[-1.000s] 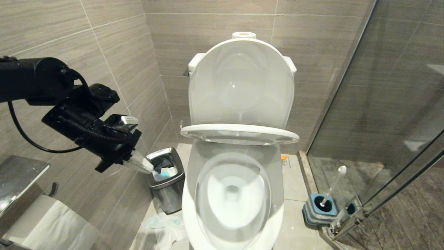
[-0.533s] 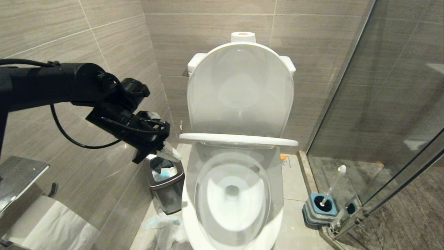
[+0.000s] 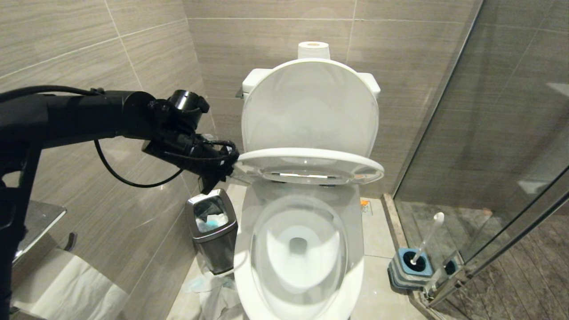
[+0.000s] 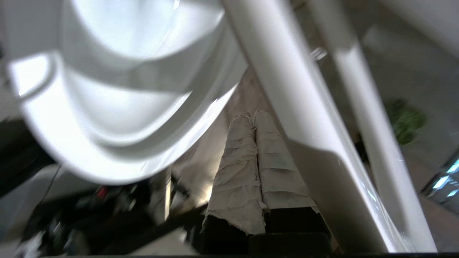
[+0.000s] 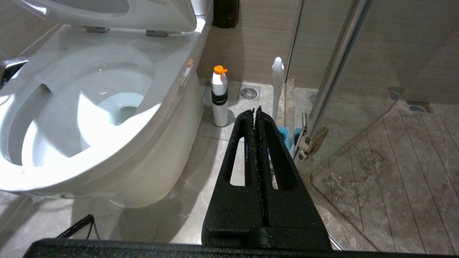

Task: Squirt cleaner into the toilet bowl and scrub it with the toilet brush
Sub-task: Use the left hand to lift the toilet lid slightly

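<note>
The left hand, fingers pressed together and holding nothing, sits under the left edge of the half-raised seat above the toilet bowl. The toilet brush stands in its holder by the glass door. The right hand hangs closed, empty.

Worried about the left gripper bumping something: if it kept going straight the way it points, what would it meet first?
Most likely the toilet seat: the left gripper, shut, points at the seat's left edge, its fingertips right beside or just under that edge. Contact can't be judged.
</note>
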Robot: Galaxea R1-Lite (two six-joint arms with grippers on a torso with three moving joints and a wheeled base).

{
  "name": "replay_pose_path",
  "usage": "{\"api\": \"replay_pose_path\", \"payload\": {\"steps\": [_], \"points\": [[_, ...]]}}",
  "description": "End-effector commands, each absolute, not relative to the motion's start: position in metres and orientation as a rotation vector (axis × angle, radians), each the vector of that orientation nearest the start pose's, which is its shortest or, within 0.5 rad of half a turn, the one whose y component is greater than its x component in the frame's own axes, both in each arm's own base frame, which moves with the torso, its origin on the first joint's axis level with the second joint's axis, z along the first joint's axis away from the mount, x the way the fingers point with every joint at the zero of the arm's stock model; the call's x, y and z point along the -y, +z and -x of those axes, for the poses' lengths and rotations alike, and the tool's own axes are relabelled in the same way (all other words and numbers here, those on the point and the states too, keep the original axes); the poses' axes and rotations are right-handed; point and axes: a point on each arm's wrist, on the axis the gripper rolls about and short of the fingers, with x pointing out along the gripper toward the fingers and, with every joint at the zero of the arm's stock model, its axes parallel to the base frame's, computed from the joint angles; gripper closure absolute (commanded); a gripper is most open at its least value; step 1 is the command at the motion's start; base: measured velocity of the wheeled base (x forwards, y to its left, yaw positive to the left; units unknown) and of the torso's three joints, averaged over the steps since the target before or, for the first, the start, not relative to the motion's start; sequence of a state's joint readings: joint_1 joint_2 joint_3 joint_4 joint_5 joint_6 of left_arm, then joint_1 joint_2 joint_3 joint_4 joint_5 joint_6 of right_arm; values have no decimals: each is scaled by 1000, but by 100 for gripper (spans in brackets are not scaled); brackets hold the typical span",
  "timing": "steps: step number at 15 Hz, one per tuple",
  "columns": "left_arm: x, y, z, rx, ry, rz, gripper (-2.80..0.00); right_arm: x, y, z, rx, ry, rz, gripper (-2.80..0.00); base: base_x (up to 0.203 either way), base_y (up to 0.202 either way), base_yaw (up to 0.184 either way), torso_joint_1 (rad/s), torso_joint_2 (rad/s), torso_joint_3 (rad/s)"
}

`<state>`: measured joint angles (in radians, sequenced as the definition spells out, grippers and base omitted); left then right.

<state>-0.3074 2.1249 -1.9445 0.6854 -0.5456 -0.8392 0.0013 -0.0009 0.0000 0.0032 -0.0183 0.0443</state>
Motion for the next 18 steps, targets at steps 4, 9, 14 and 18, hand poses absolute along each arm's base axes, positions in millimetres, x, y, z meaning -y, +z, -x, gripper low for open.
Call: {"api": "replay_pose_path", "payload": {"steps": [4, 9, 14, 18], "points": [[135, 237, -405, -977, -432, 965, 0, 0, 75, 23, -3, -17, -44, 0, 0, 0, 0, 0, 0, 0], [131, 252, -415, -838, -483, 1029, 0, 0, 75, 23, -4, -17, -44, 0, 0, 0, 0, 0, 0, 0], [136, 269, -431, -546, -549, 1021, 0, 0, 75, 23, -4, -17, -44, 0, 0, 0, 0, 0, 0, 0], [138, 275, -433, -445, -562, 985, 0, 0, 75, 23, -3, -17, -44, 0, 0, 0, 0, 0, 0, 0]]}}
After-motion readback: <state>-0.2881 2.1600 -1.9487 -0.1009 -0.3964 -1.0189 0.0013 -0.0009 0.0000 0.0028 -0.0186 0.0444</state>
